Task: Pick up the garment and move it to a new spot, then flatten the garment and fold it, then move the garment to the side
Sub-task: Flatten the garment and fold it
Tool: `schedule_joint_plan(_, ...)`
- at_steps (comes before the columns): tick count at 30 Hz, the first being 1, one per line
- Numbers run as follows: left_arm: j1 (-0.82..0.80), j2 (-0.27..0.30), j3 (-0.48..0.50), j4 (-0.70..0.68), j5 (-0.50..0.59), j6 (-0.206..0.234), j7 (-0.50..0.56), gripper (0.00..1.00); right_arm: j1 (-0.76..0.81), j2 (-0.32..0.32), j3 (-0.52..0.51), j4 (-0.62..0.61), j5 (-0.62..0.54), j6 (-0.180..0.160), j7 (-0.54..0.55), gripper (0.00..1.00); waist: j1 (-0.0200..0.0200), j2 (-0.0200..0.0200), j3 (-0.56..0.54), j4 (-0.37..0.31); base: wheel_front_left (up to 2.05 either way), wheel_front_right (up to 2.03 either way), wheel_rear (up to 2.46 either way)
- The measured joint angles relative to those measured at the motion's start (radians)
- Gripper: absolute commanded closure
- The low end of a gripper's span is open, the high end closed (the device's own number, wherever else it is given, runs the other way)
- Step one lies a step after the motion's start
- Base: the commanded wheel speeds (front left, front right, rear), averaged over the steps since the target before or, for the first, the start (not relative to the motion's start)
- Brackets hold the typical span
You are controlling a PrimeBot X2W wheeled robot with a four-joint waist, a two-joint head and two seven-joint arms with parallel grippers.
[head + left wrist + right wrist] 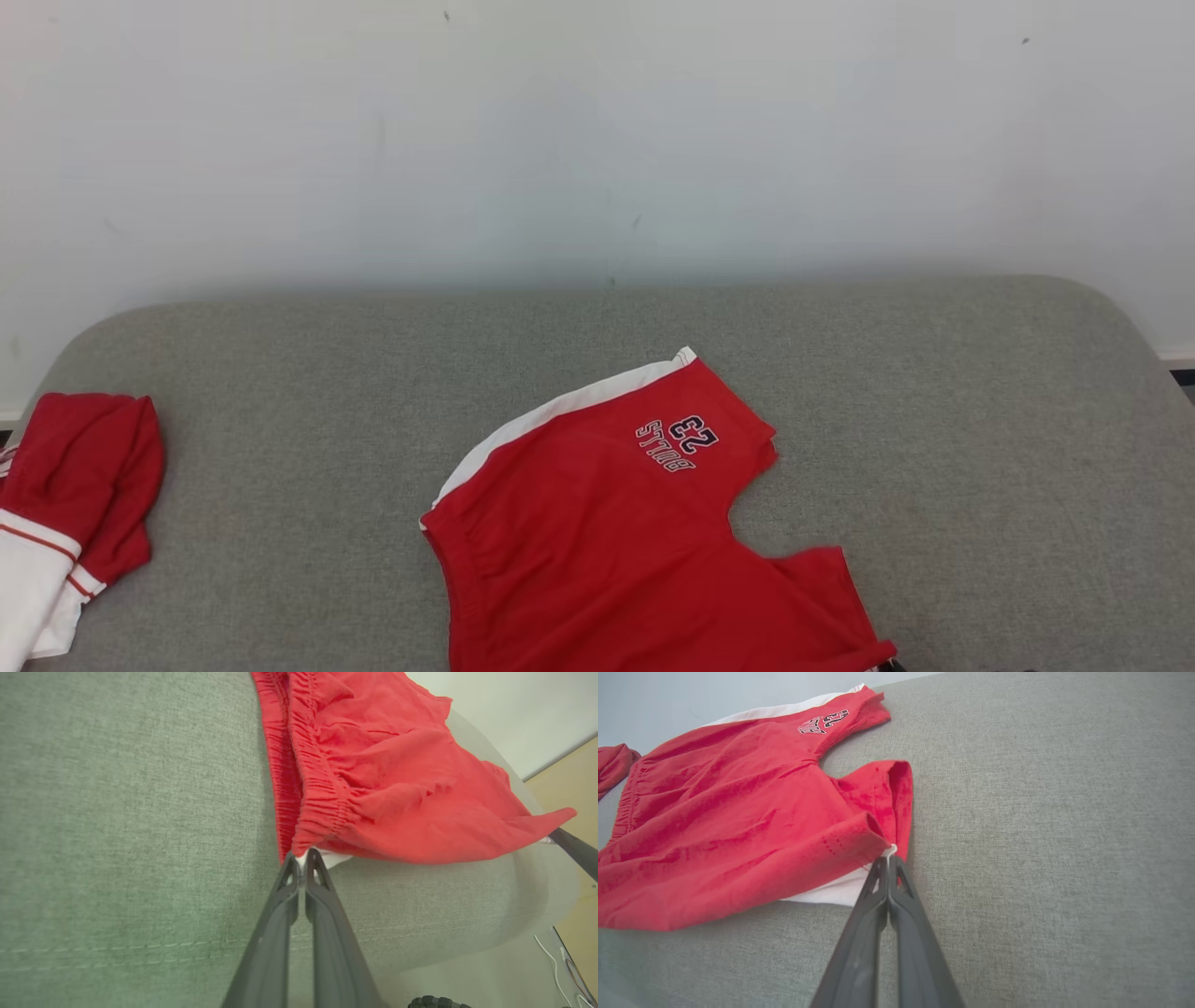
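Grey woven upholstery (pixel 934 392) stretches out before me, a broad cushion with rounded far corners set against a plain white wall (pixel 597 140). On it lie the red shorts (pixel 597 523), spread near the middle and reaching to the near edge. The waistband (pixel 322 798) is to the left and the legs are to the right. A white stripe (pixel 560 406) runs along their far-left side, and the lettering (pixel 677 443), "BULLS 23", sits upside down on the far leg.

My left gripper (pixel 302 856) is at the near left corner of the shorts. Its two dark fingers are pressed together, pinching the end of the gathered waistband with a sliver of white cloth between the tips. My right gripper (pixel 888 861) is at the near right corner. Its fingers are likewise closed tight, clamped on the corner of the near leg hem (pixel 896 798), where a bit of white trim shows.

Between the two grips the near edge of the shorts looks slightly raised off the cushion, with white fabric showing underneath. The far part rests flat.

At the far left edge of the cushion a second red and white garment (pixel 79 485) lies bunched, well apart from the shorts.
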Motion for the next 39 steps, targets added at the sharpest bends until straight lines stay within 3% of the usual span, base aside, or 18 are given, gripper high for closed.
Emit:
schedule_joint_plan(9, 0.021, 0.011, 0.022, -0.048, 0.016, 0.000, 0.000, 1.00, 0.064, 0.000, -0.036, -0.088, 0.013, 0.000, 0.000, 1.00, 0.0001, 0.0000, -0.021, 0.012, 0.00, 0.00, 0.00)
schedule_joint_plan(16, -0.076, 0.046, 0.072, -0.163, 0.040, 0.000, 0.000, 1.00, -0.067, -0.002, -0.067, -0.170, 0.013, 0.000, -0.002, 1.00, 0.0003, 0.0001, 0.019, 0.028, 0.00, 0.00, 0.00)
schedule_joint_plan(20, -0.196, 0.040, 0.071, -0.166, 0.053, 0.000, 0.000, 1.00, -0.232, -0.009, -0.037, -0.089, 0.010, 0.000, -0.002, 1.00, 0.0003, 0.0002, 0.060, 0.056, 0.00, 0.00, 0.00)
schedule_joint_plan(24, -0.313, -0.003, 0.077, -0.123, 0.030, 0.000, 0.000, 1.00, -0.391, -0.010, -0.022, -0.002, 0.001, 0.000, -0.002, 1.00, 0.0003, 0.0002, 0.111, 0.083, 0.00, 0.00, 0.00)
schedule_joint_plan(39, -0.602, -0.131, 0.108, 0.021, 0.074, 0.000, 0.000, 1.00, -0.787, -0.034, 0.000, 0.234, -0.062, 0.000, -0.002, 1.00, 0.0006, 0.0004, 0.370, 0.150, 0.00, 0.00, 0.00)
